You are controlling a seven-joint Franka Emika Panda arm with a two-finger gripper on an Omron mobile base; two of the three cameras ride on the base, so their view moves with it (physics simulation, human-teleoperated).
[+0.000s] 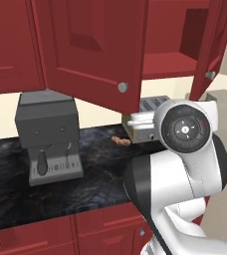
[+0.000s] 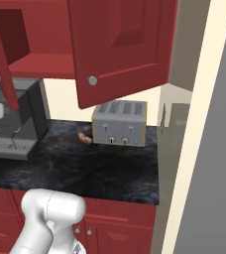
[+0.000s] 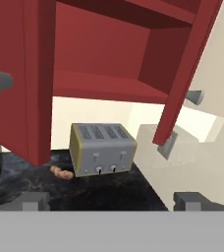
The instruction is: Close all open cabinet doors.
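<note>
Two dark-red cabinet doors stand open over the counter. In the left base view the left door (image 1: 93, 50) fills the upper middle, with its round silver knob (image 1: 122, 87) at about 10 o'clock from the arm's white wrist; the right door (image 1: 212, 45) is seen edge-on at 2 o'clock. Between them the bare shelf (image 1: 168, 64) of the cabinet is visible.

In the hand view the gripper (image 3: 111, 201) shows its two dark fingertips (image 3: 34, 201) wide apart at the bottom edge, with nothing between them. It points toward the toaster (image 3: 103, 149) and the opening above it, and it touches neither door.

Risks, as I judge them: the arm sits between the two doors, so a swing toward one may strike the other with the elbow. A push near the hinge side would move a door little, and the fingers may slip off. A low sweep may hit the toaster, the coffee machine (image 1: 48, 137), or the small brown food item (image 2: 85, 138) on the counter (image 2: 105, 168).

I can read no brand, label or writing on any object.
</note>
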